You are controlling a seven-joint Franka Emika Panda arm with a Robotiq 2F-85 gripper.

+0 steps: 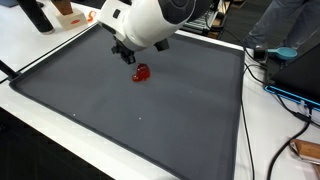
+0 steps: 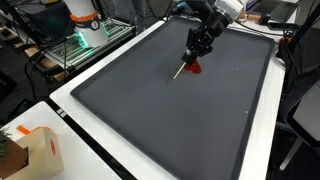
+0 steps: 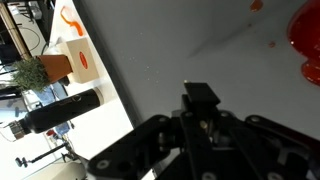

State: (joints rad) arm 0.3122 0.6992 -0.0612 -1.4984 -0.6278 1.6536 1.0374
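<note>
A small red object lies on the dark grey mat, toward its far side; it also shows in an exterior view and at the top right of the wrist view. My gripper hangs well above and beside it, pointing down at the mat. The jaws are shut. In an exterior view a thin pale stick slants from the gripper down toward the mat beside the red object; it looks held between the fingers. The wrist view hides all but the tip of the stick.
A white table border frames the mat. A cardboard box with an orange mark, a small plant and a black cylinder stand off the mat's edge. Cables lie beside the table.
</note>
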